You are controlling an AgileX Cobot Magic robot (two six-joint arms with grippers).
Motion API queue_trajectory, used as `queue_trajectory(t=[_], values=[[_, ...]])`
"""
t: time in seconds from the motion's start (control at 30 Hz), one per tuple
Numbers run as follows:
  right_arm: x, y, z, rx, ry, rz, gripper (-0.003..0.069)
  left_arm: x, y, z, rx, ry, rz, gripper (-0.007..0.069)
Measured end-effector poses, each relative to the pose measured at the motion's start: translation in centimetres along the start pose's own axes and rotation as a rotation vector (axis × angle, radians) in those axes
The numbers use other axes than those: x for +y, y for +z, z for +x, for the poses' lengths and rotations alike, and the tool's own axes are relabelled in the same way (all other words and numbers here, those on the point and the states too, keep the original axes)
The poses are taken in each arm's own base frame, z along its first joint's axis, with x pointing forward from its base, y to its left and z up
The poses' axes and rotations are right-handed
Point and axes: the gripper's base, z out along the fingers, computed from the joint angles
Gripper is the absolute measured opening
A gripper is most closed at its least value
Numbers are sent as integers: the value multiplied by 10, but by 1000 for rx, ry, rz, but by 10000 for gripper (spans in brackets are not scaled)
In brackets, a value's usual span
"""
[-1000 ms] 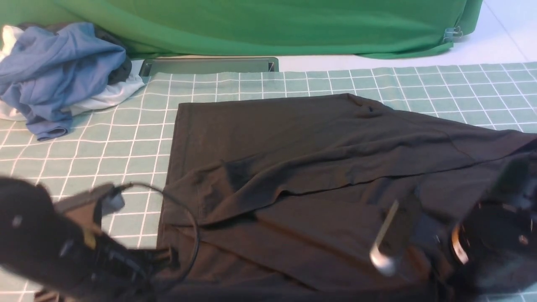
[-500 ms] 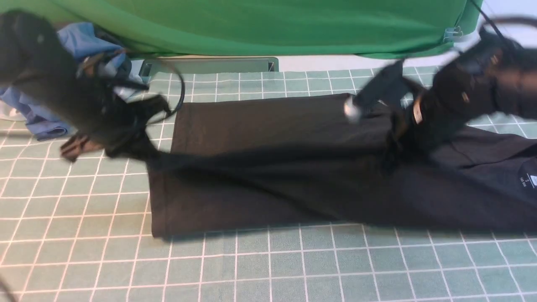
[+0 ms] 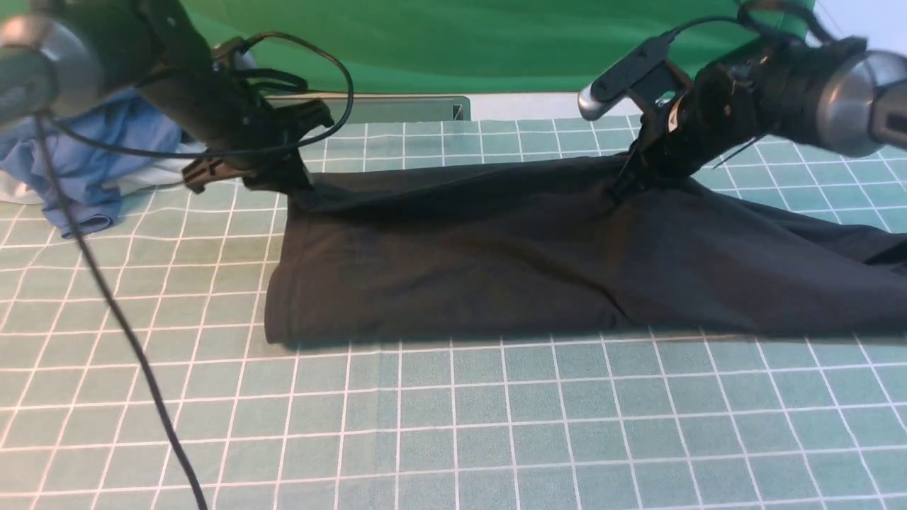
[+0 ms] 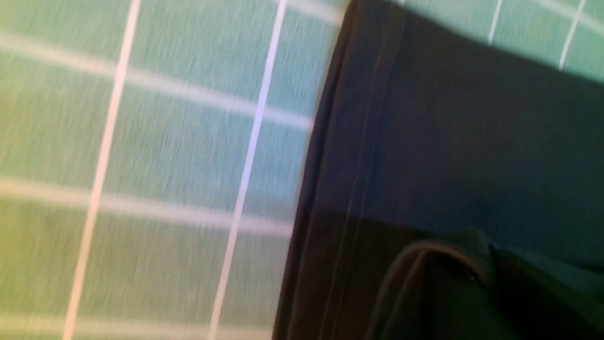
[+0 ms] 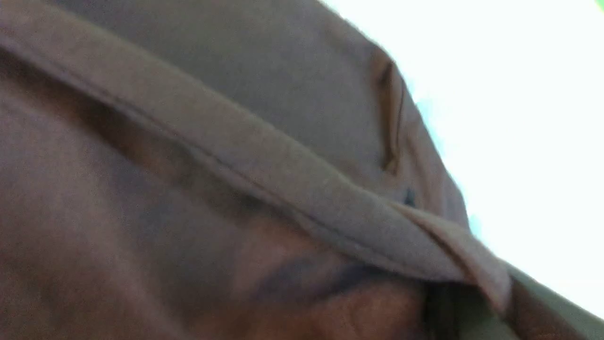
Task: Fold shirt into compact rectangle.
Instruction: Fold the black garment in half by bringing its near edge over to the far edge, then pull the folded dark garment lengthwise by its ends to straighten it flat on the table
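Your left gripper [image 3: 287, 181] is pinched shut on the shirt [image 3: 496, 269] at its far left corner. Your right gripper [image 3: 628, 184] is clamped on the same far edge, further right. The shirt lies doubled lengthwise across the middle of the checked cloth [image 3: 453, 425], trailing off right. This looks like the lengthwise fold: next, lower that edge flat, square it, then let go.

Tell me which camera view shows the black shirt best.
The front view: it shows nearly the whole shirt lying across the checked cloth, though its right end runs off frame. The left wrist view shows only a blurred hemmed edge; the right wrist view, a close blurred fold.
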Motion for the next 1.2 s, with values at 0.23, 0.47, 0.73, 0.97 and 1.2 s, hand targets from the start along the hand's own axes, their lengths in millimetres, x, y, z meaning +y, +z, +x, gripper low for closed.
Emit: queue_trajectory(t=[0.23, 0.47, 0.73, 0.97, 1.2], values=[[-2, 25, 3, -77, -51, 25, 185, 6, 33, -13, -67, -4, -1, 90], [-8, 16, -5, -116, -81, 53, 379, 9, 23, -18, -107, 8, -38, 332], [-40, -64, -47, -123, -29, 139, 113, -6, -48, -27, -201, 26, -6, 442], [-53, -134, -35, 204, 73, 110, 28, -5, -63, 1, 93, 98, -56, 50], [-76, -158, 29, 363, 219, 46, 27, -1, -91, 28, 195, 137, -72, 15]])
